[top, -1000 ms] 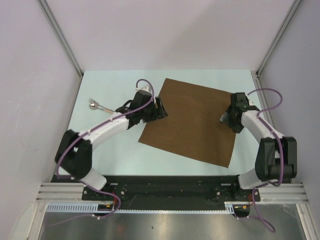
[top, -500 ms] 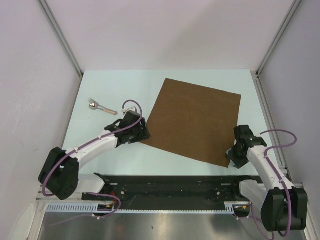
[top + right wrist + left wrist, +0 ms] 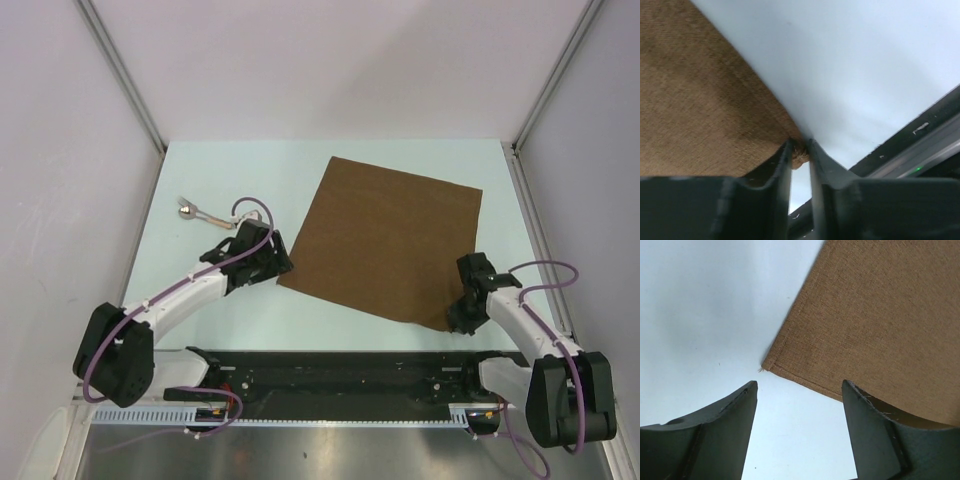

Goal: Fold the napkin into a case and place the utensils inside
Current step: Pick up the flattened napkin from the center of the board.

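The right gripper [image 3: 800, 150] pinches the near-right corner of the napkin [image 3: 700, 100], jaws almost together, probably to lift it for folding. The left gripper [image 3: 799, 390], jaws apart, hovers at its near-left corner.

No readable text, label, brand or number in any view; the napkin [image 3: 390, 245] is plain brown cloth, no print or tag showing. Only candidate is a small white mark [image 3: 921, 127] on the black base rail [image 3: 945, 107] in the right wrist view; too blurred to read.
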Controlling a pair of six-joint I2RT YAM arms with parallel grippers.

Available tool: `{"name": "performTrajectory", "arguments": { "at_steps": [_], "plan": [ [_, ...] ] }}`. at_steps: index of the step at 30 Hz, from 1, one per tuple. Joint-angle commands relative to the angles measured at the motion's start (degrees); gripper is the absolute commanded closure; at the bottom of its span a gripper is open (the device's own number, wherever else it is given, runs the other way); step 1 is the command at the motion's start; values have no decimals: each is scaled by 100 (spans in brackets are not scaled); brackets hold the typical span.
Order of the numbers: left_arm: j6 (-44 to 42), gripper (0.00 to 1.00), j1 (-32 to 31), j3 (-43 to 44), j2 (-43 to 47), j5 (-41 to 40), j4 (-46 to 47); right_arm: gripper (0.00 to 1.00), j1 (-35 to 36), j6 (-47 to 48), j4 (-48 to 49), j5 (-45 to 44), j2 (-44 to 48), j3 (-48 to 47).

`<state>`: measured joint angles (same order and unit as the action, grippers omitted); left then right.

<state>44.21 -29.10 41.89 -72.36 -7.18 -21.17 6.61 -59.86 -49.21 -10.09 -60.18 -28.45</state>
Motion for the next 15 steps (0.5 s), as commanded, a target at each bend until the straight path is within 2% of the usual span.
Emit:
{"name": "performTrajectory", "arguments": {
  "at_steps": [1, 2, 3, 7, 9, 10, 13, 15],
  "plan": [
    [114, 19, 80, -32, 143, -73, -10, 92, 121, -298, 105, -221, -187, 94],
    [132, 16, 89, -32, 117, -90, -97, 99, 121, -316, 105, -213, -117, 111],
    [132, 13, 106, -23, 108, -117, -150, 100, 112, -325, 122, -213, -73, 120],
    [124, 10, 247, -128, 160, -143, -248, 100, 121, -159, 394, 111, 471, 155],
    [88, 13, 343, -190, 135, -38, -186, 100, 112, 70, 517, 278, 893, 243],
    [88, 22, 370, -233, 117, 58, -151, 100, 112, 166, 657, 427, 1033, 278],
    [106, 36, 405, -304, 11, 94, -37, 100, 112, 501, 869, 630, 1605, 401],
    [132, 37, 414, -330, -24, 50, 51, 100, 121, 632, 904, 657, 1938, 428]
  ]
}}
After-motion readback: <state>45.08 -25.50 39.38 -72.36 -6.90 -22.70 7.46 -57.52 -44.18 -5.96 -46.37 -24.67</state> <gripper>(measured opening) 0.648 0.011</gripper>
